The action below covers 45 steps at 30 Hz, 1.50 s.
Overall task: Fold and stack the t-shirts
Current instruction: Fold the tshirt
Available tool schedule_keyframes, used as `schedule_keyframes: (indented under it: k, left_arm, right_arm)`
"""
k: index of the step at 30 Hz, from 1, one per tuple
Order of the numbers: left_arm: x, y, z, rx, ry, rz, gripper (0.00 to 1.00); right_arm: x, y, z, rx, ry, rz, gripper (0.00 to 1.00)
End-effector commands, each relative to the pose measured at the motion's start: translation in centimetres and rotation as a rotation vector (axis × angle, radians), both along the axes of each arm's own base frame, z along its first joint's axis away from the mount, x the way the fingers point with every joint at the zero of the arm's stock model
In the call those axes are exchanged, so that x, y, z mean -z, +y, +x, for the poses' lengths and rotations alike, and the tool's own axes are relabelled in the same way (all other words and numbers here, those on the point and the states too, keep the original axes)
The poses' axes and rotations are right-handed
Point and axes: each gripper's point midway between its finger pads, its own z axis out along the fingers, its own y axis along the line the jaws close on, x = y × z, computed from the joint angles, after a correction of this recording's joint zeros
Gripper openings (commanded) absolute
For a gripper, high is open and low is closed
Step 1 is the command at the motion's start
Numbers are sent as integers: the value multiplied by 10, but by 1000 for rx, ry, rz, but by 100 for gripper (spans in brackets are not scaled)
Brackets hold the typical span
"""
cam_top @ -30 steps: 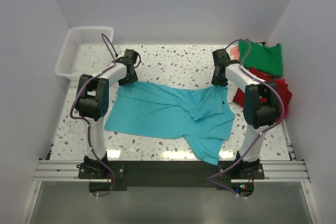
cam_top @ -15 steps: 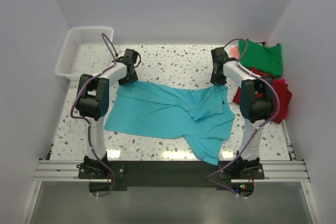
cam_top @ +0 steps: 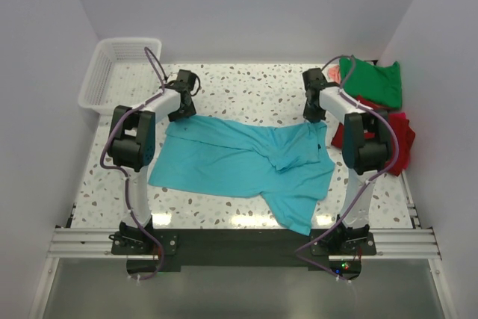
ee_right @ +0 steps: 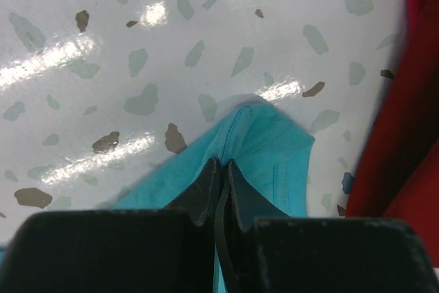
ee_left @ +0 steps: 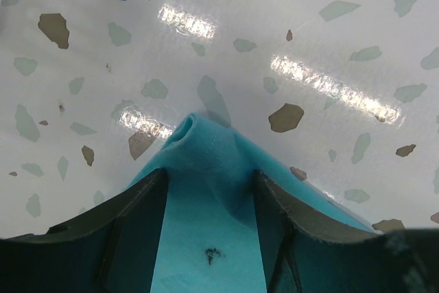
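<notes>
Right wrist view: right tool (ee_right: 221, 169) clamps the turquoise cotton short-sleeved t-shirt (cam_top: 231, 158), spread mid speckled white desk (cam_top: 254, 87), at its far-right corner. Left tool (ee_left: 209, 184) straddles the far-left corner, jaws apart. Grasping step, I'd say; next, right pulls its corner outward to straighten the shirt, then lets go.

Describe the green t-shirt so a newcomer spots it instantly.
Start at the speckled table and go to its far right corner, beyond the right arm. The green t-shirt is the rearmost of the clothes heaped there. It is the only green item: the red t-shirt lies nearer, a salmon-pink one peeks out at its left.
</notes>
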Motion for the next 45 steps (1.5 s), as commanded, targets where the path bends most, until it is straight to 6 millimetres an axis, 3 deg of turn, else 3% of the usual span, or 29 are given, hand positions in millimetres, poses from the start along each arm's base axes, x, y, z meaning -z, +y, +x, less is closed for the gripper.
schedule_keyframes:
  k: [1,6,14,24,31,32,37,41,45]
  left_arm:
    - [3,11,-4,-26,26,51,58]
    - [5,17,-8,-55,37,68,58]
    - [4,31,-14,-139,46,116,58]
    - [-11,38,-13,-185,9,125,58]
    - [-21,31,-4,-152,-23,91,58]
    - [-25,28,3,-140,-54,76,58]
    - [-52,17,10,-75,-149,18,59]
    - [-69,17,6,-56,-204,6,62]
    - [-72,10,0,-22,-216,-36,63]
  right_arm:
    - [-18,-29,-7,89,-31,-91,0]
    - [-18,-49,-18,136,-26,-123,0]
    - [-18,-65,-24,195,-31,-149,0]
    - [-32,-88,-19,267,-74,-178,0]
    - [-46,-78,-9,224,-117,-106,1]
    - [-50,-77,-8,216,-134,-98,12]
    - [-75,-69,-7,184,-195,-53,34]
    - [-86,-62,-10,157,-212,-32,39]
    - [-84,-51,-16,117,-197,-9,40]
